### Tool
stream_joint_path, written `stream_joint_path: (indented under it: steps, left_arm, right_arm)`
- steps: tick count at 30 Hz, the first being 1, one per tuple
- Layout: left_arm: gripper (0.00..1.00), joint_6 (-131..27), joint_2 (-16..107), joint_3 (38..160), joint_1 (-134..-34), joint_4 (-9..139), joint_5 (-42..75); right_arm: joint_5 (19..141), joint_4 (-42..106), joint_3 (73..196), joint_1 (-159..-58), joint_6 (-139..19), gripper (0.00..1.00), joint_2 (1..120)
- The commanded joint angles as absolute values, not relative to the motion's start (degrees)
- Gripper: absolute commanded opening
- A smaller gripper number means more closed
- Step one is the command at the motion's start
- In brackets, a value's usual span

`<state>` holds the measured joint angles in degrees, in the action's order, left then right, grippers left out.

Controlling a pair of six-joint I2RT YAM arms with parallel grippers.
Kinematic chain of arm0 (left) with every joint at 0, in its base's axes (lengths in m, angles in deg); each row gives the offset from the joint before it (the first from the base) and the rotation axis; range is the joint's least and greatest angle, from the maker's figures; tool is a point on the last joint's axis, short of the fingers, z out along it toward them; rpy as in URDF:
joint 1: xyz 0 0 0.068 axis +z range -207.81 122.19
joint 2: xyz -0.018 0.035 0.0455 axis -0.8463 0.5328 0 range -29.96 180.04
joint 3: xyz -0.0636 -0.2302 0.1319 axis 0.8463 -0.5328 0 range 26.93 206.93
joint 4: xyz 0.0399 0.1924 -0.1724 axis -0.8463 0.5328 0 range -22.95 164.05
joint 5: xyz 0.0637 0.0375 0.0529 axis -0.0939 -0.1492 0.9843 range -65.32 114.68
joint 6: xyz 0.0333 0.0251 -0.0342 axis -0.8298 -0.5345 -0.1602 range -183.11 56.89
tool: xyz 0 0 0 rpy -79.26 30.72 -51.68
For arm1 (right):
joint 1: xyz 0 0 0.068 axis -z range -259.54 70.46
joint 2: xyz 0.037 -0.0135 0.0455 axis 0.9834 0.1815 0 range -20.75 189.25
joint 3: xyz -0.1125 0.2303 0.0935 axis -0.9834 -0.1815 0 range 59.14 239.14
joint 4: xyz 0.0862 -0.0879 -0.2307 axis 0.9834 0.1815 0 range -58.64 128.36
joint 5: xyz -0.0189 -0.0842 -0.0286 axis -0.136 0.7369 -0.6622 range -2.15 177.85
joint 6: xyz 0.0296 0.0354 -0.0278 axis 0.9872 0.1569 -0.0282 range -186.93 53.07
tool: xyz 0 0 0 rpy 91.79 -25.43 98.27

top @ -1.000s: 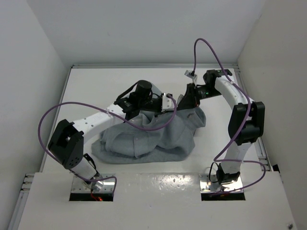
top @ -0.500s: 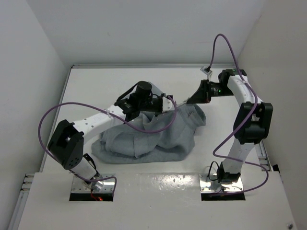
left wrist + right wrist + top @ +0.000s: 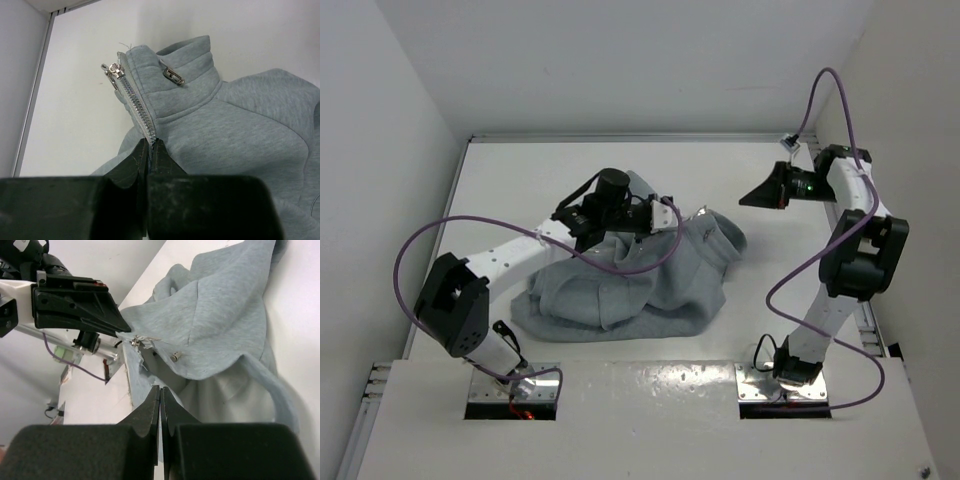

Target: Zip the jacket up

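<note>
White table point(image 3: 520, 170), open room rightward; left fingers point(image 3: 145, 152) clamped on jacket point(image 3: 240, 125) zipper edge, right fingers point(image 3: 159, 395) closed, empty, apart.

White table point(image 3: 520, 180), flat, matte, boxed by walls point(image 3: 400, 120) on left, back & right. Grey jacket point(image 3: 640, 290) directly on it, approx centre, crumpled in a heap w/ folds & bunched fabric. Bulk touching the tabletop, widest part twd near side. Collar point(image 3: 185, 75) end up off the surface, on far-right side of heap. Two arm bases point(image 3: 510, 385) at near edge, left & right, well apart.
</note>
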<state>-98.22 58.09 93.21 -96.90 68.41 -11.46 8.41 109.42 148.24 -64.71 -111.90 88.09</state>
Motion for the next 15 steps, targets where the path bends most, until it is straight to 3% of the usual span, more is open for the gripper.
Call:
stream_joint_path:
  steps: [1, 2, 3, 4, 5, 7, 8, 10, 13, 15]
  left_arm:
    - [0.03, -94.67, 56.43, 94.86, -94.99, 67.92, -10.92]
    - [0.08, -93.79, 56.43, 96.17, -94.99, 67.92, -10.92]
    - [0.18, -92.56, 57.13, 96.88, -94.38, 67.92, -10.92]
    - [0.36, -91.42, 57.14, 97.5, -94.37, 67.92, -10.92]
    - [0.53, -90.36, 57.14, 98.2, -94.37, 67.92, -10.92]
    - [0.62, -87.9, 57.14, 99.35, -94.37, 67.23, -10.22]
    - [0.82, -86.15, 57.14, 100.13, -94.37, 66.44, -8.91]
    - [1.0, -77.73, 57.14, 102.85, -94.37, 65.9, -4.27]
    - [1.0, -66.04, 62.21, 115.92, -92.35, 75.53, 8.73]
    - [1.0, -62.6, 70.44, 129.67, -90.34, 90.28, 17.97]
  right_arm:
    - [7.78, 132.34, 152.39, -65.21, -113.07, 0.0, 87.89]
    - [7.87, 132.34, 152.74, -65.48, -112.98, 0.01, 87.71]
    - [8.39, 132.52, 154.31, -65.65, -112.72, 0.14, 87.45]
    - [8.74, 132.43, 154.94, -65.74, -112.55, 0.3, 87.53]
    - [9.01, 132.52, 155.46, -66.0, -112.37, 0.37, 87.36]
    - [9.62, 132.26, 157.75, -65.92, -111.93, 0.53, 87.01]
    - [9.8, 131.47, 158.1, -65.92, -111.15, 0.67, 86.66]
    - [12.43, 123.69, 157.41, -65.83, -103.43, 0.73, 84.64]
    - [20.41, 102.38, 150.92, -65.22, -85.55, 0.87, 78.76]
    - [31.72, 90.54, 144.77, -64.34, -78.72, 0.96, 73.67]
